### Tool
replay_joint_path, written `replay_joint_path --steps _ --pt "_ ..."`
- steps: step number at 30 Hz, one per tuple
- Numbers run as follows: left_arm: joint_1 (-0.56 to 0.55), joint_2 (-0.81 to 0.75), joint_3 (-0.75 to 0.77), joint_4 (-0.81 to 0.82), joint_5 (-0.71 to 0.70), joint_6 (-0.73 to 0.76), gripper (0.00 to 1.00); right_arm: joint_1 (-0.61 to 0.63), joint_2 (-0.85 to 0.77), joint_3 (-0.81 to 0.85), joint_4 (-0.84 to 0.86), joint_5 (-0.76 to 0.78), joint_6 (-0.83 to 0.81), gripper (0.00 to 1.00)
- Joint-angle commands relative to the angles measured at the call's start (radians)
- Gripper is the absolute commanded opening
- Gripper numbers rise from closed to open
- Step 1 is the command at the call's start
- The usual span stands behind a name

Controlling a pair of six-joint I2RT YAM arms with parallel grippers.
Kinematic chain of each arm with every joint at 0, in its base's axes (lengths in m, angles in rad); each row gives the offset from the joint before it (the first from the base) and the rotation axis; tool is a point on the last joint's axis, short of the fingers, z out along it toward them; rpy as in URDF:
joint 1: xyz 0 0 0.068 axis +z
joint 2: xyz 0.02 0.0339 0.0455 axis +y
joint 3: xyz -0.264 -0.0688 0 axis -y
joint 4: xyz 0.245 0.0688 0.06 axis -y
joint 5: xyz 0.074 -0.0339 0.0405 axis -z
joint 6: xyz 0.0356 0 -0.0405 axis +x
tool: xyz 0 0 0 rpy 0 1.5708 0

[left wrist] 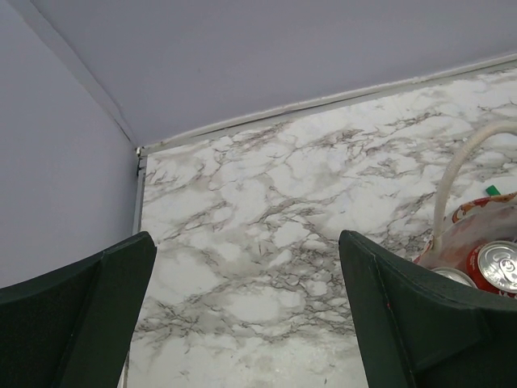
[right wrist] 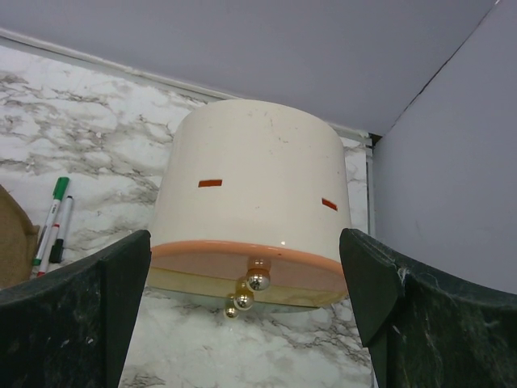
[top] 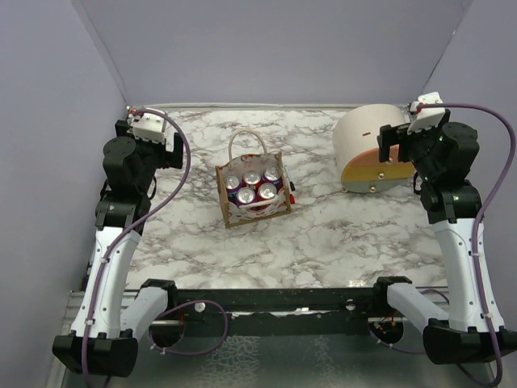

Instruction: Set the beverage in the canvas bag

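The canvas bag stands upright in the middle of the table, brown with a white lacy pattern and white rope handles. Several beverage cans stand inside it, silver tops up. My left gripper is open and empty, raised to the left of the bag. In the left wrist view the bag and a red can show at the right edge. My right gripper is open and empty, raised far right of the bag. In the right wrist view only the bag's brown edge shows.
A cream dome-shaped container with an orange-yellow rim stands upright at the back right, just in front of my right gripper; it fills the right wrist view. Three pens lie beside the bag. Grey walls close in the table.
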Motion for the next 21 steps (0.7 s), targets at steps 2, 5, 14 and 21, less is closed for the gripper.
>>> replay_joint_path --steps 2,5,14,21 --pt "0.012 -0.072 0.012 -0.047 0.063 0.016 0.99 -0.027 -0.032 0.027 -0.009 -0.083 0.022 1.00" --pt "0.017 -0.089 0.016 -0.044 0.037 0.001 0.99 -0.041 -0.050 0.024 -0.017 -0.111 0.024 1.00" --pt "0.017 -0.092 0.030 -0.059 0.060 -0.033 0.99 -0.075 -0.133 -0.047 -0.035 -0.189 -0.013 1.00" --pt "0.017 -0.080 0.047 -0.076 0.019 -0.017 0.99 -0.094 -0.150 -0.045 -0.053 -0.187 -0.017 1.00"
